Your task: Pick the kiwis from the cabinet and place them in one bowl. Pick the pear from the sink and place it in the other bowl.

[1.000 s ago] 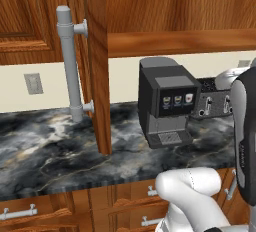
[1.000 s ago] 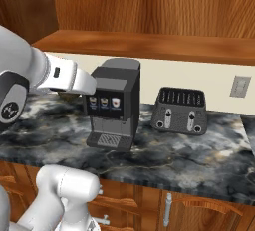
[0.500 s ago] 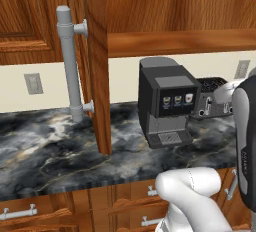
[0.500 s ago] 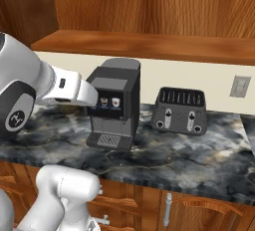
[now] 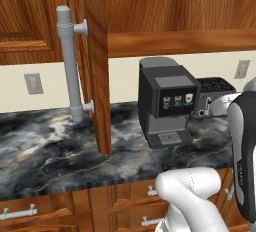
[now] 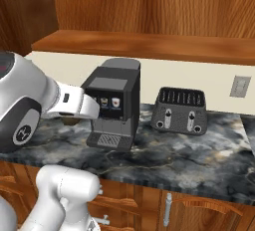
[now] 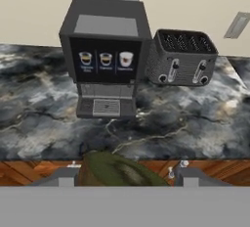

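The two-finger gripper point(image 7: 122, 179) is clamped on a dull olive-brown oval kiwi point(image 7: 119, 170), which sits between its dark tips at the bottom of the hand view, over the dark marbled stone counter point(image 7: 195, 128). The reddish-brown wood cabinet door point(image 5: 97, 66) stands open by its grey bar handle point(image 5: 70, 63). Carry it level and high (the dark boxy coffee machine point(image 6: 114, 108) and grey slotted toaster point(image 6: 180, 110) stand near), keeping the squeeze steady until a bowl lies directly beneath.

No legible txt, brands or nos. anywhere; coffee machine point(image 7: 106, 55) front panel shows 3 cup icons w/ tiny captions below, too blurred to read.
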